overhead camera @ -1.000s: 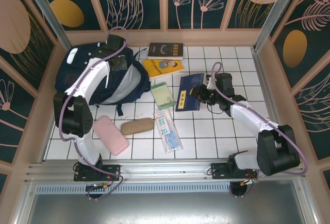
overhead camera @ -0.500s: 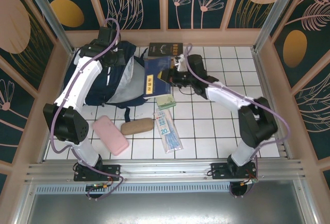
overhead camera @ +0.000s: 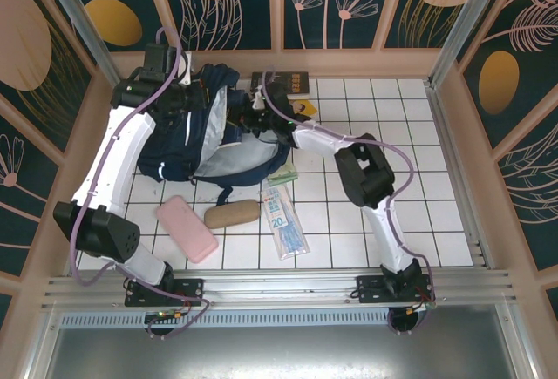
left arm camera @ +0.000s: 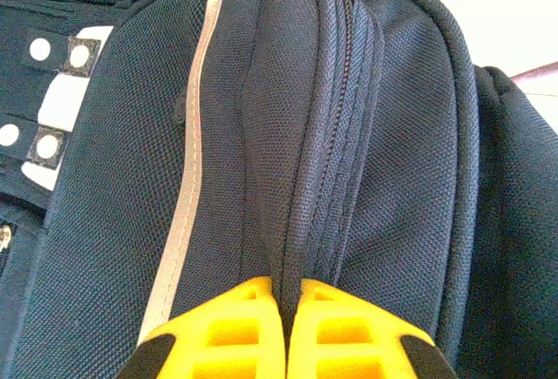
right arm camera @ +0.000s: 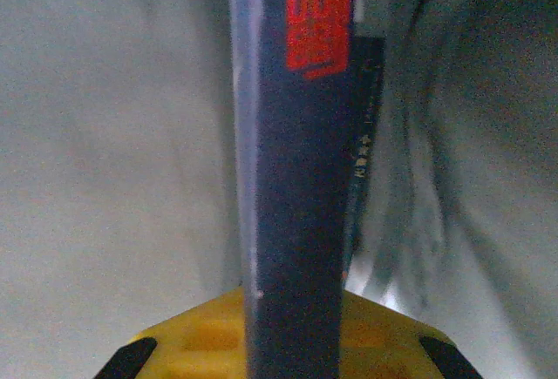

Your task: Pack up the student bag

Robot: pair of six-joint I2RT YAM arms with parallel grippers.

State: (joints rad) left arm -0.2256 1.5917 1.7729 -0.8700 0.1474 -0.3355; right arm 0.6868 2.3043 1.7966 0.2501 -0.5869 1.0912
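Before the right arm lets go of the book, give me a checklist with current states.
1. Left claw shut on the zipper edge of the navy fabric backpack: ok.
2. Right claw clamped on the thin dark blue book with red lettering: ok.
3. Book within the backpack's grey lining: ok.
4. Book resting on the backpack's bottom: cannot tell.
5. Pink oblong case and brown oval pouch packed: not ok, both lie on the white tiled table.
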